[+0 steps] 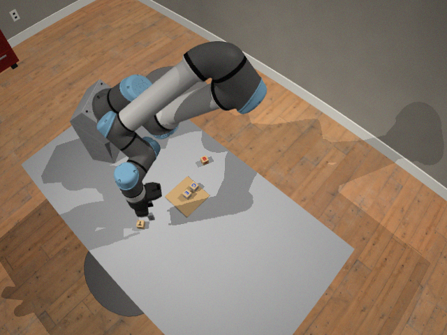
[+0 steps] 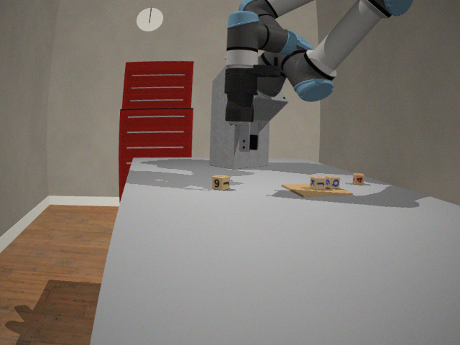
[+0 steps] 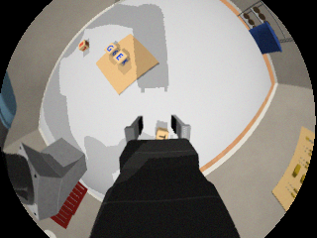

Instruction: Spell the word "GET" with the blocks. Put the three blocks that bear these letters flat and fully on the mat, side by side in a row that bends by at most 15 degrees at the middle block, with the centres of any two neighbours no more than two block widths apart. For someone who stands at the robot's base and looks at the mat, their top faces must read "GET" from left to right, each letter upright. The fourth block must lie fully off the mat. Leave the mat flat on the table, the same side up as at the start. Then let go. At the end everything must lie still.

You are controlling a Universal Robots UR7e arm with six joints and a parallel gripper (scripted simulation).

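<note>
The tan mat (image 1: 188, 208) (image 2: 297, 187) (image 3: 133, 74) lies flat on the grey table (image 1: 223, 273). On it the G block (image 1: 194, 186) (image 2: 333, 182) (image 3: 111, 48) and the E block (image 1: 186, 193) (image 2: 318, 182) (image 3: 119, 58) stand side by side, with a small gap between them. The T block (image 1: 140, 224) (image 2: 221, 182) (image 3: 161, 133) lies off the mat on the table. My gripper (image 1: 145, 216) (image 2: 248, 147) (image 3: 157, 121) is open and empty. It hangs well above the T block, which shows between the fingers in the wrist view. A block with a red letter (image 1: 204, 159) (image 2: 358, 178) (image 3: 83, 46) lies off the mat, beyond the G block.
The robot's grey pedestal (image 1: 90, 122) (image 2: 226, 148) stands at the table's far end. A red drawer cabinet (image 2: 157, 111) stands behind the table. The table's left edge is near the T block's side.
</note>
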